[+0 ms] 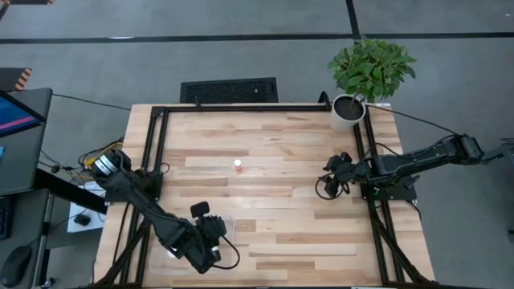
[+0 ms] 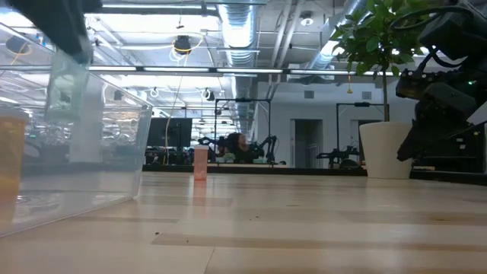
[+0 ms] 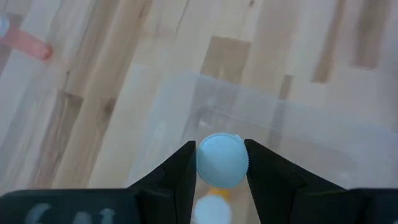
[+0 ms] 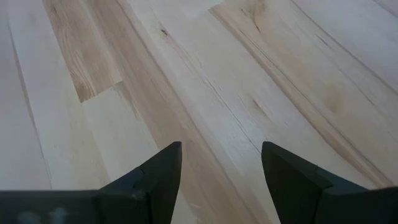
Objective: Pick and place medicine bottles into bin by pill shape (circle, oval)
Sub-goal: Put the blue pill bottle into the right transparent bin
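My left gripper (image 3: 222, 163) is shut on a medicine bottle whose white round cap (image 3: 222, 159) shows between the fingers, above the clear bin (image 3: 249, 112). In the high view this gripper (image 1: 213, 233) is at the table's near side, left of centre. The bin fills the left of the low view (image 2: 84, 152), with an orange shape (image 2: 9, 160) behind its wall. A second small bottle (image 1: 238, 164) stands upright on the table's middle; it also shows in the low view (image 2: 200, 162). My right gripper (image 4: 221, 168) is open and empty above bare wood at the right (image 1: 329, 181). My left gripper pinches the bottle's white cap by its round sides (image 3: 200, 163) between the two fingers. The fingers point down from above. The bottle hangs upright below them over the bin; its pale green body is mostly hidden under the cap.
A potted plant (image 1: 357, 88) stands at the table's far right corner. A black frame rail (image 1: 152, 160) runs along the left and far sides of the table. Bare wood lies between the standing bottle and the right arm.
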